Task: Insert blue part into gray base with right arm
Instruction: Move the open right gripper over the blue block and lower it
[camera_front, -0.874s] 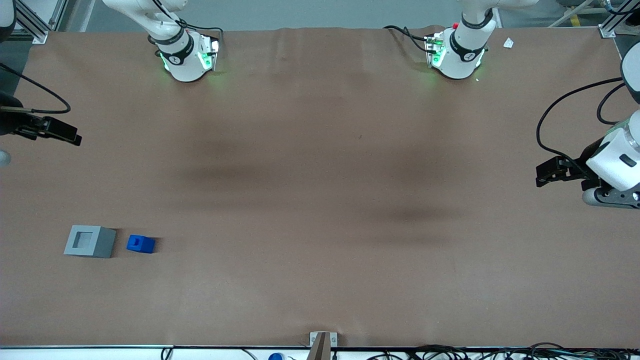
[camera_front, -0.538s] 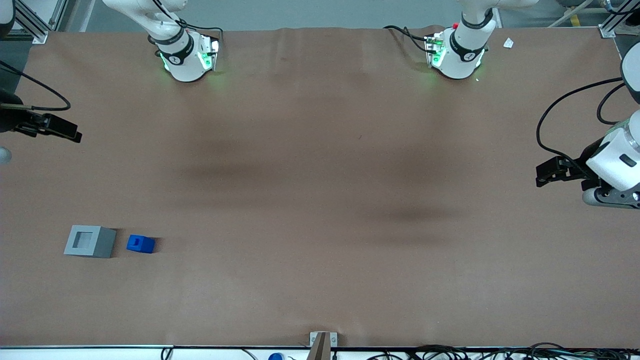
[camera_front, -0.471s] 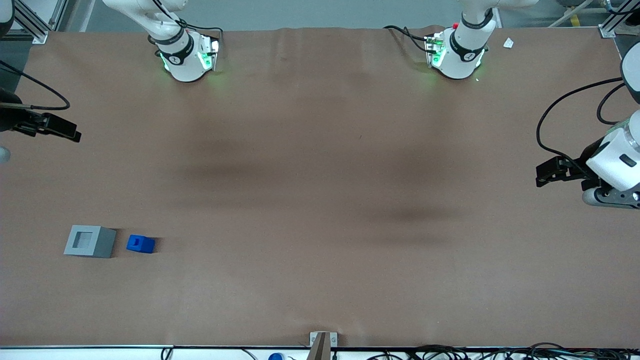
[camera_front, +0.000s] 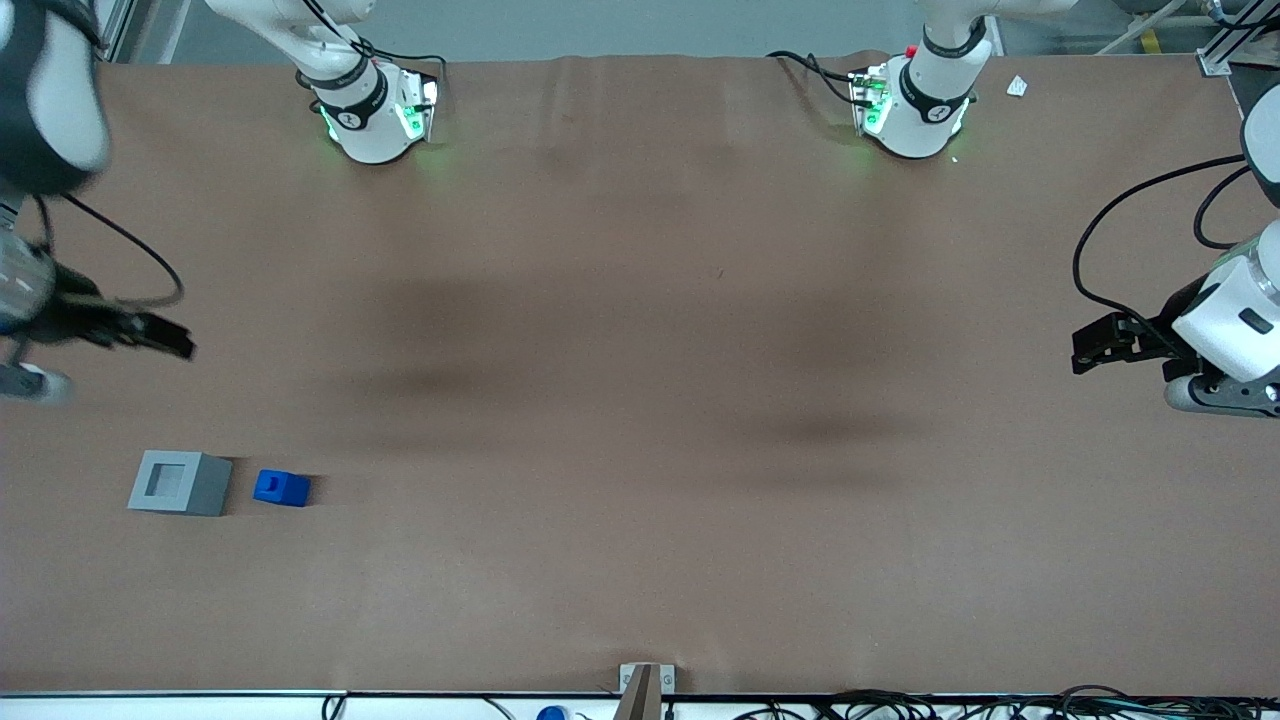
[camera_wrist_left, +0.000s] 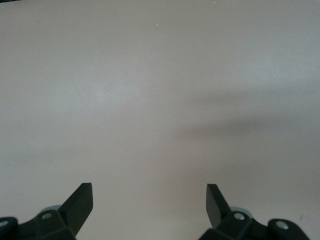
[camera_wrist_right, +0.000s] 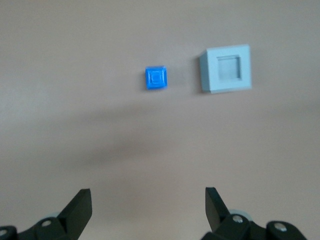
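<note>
The small blue part (camera_front: 281, 487) stands on the brown table close beside the gray base (camera_front: 179, 482), a light gray block with a darker square recess in its top. Both lie at the working arm's end of the table. My right gripper (camera_front: 178, 343) hangs above the table, farther from the front camera than both blocks and apart from them. It is open and empty. The right wrist view shows the blue part (camera_wrist_right: 156, 78) and the gray base (camera_wrist_right: 226, 69) side by side, ahead of the spread fingers (camera_wrist_right: 79, 206) of my gripper (camera_wrist_right: 148, 205).
The two arm bases (camera_front: 375, 110) (camera_front: 912, 105) stand at the table edge farthest from the front camera. A small metal bracket (camera_front: 645, 682) sits at the near table edge. The brown table top (camera_front: 640, 400) spreads wide around the blocks.
My right gripper has swung nearer to the front camera and toward the two blocks. The blocks have not moved.
</note>
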